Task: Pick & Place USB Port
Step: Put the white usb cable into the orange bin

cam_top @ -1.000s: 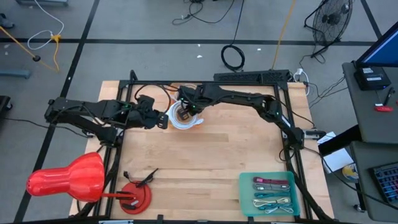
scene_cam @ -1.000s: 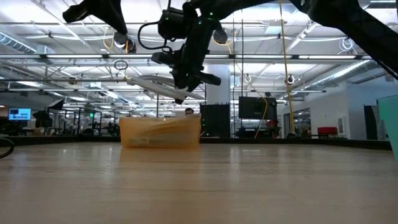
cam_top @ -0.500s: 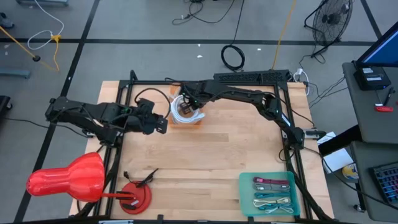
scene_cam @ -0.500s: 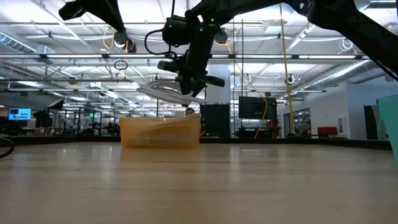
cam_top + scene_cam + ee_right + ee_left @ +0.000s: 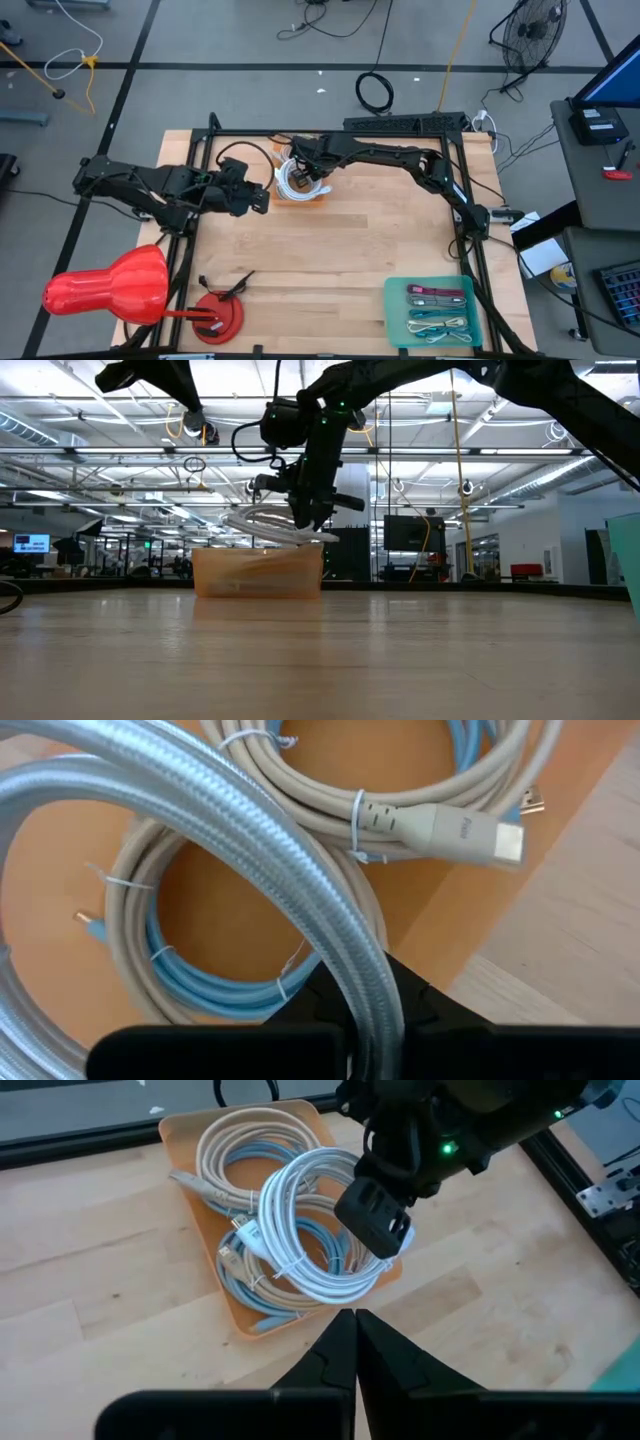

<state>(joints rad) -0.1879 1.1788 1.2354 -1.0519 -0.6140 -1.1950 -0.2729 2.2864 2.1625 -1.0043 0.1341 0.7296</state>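
holding a coiled white braided usb cable point(image 5: 318, 1230) just above the shallow orange plastic tray point(image 5: 209, 1240) at the far middle of the wooden table point(image 5: 340, 250), the right gripper point(image 5: 303, 172) is clamped on one strand of the coil. other cables, beige and light blue, lie bundled in the tray beneath it. this looks like the place step, with the coil being lowered toward the tray's rim in the low view. the left gripper point(image 5: 258, 199) is pinched closed on nothing, waiting just left of the tray. next, i judge, the coil must be lowered into the orange tray and released.
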